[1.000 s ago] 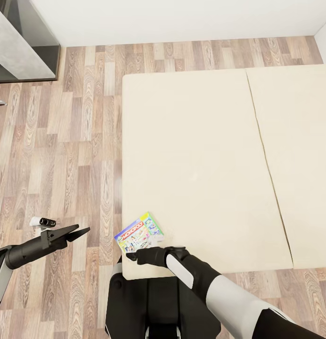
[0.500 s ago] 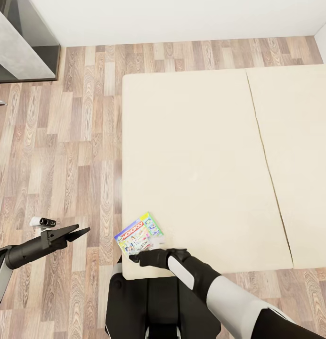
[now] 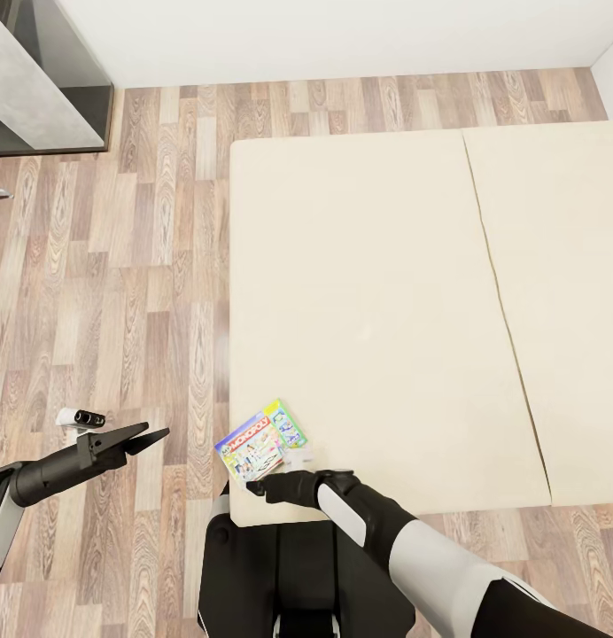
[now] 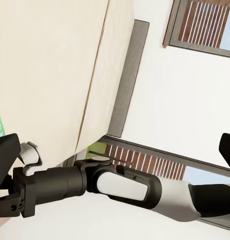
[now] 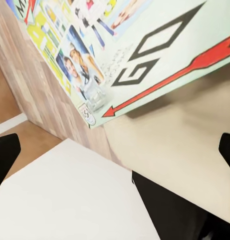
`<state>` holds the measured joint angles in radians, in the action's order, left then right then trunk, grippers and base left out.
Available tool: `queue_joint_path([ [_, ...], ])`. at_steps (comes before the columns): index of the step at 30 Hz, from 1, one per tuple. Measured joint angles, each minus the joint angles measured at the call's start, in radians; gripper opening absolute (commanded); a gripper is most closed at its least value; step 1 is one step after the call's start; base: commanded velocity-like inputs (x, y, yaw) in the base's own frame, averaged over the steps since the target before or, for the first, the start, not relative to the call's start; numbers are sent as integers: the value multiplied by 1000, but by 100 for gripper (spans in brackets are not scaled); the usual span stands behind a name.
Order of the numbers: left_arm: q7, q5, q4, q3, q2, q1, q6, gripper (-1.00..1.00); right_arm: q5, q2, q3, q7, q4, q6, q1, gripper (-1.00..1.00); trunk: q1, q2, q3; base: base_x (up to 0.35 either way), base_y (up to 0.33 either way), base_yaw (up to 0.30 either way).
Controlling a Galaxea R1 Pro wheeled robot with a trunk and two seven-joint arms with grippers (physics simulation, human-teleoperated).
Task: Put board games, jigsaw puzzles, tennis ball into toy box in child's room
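Right gripper (image 3: 256, 486) fingers apart, nothing between them, tips just short of the board game (image 3: 261, 440) at the lower centre of the head view, near corner of the bed (image 3: 377, 292). Step: reaching for the bed game; next needs closing in and gripping its edge. Left gripper (image 3: 147, 437) fingers apart, empty, over the floor (image 3: 120, 292) at lower left.

The board game (image 3: 261, 439) is showing bright multicoloured print against the plain cream bed (image 3: 377, 301), beside brown wood-grain floor (image 3: 147, 266).
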<state>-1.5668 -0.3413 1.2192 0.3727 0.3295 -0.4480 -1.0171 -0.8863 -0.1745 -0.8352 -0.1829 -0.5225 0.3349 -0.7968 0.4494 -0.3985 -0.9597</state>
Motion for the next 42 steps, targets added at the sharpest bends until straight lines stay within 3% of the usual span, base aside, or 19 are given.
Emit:
queue_joint_path([
  [13,0,0,0,0,0,0,0,100,4,0,-4,-8,-1,-56,0,100,0,0,0,0,0,0],
  [42,0,0,0,0,0,0,0,100,6,0,-5,-11,-13,-70,0,100,0,0,0,0,0,0],
])
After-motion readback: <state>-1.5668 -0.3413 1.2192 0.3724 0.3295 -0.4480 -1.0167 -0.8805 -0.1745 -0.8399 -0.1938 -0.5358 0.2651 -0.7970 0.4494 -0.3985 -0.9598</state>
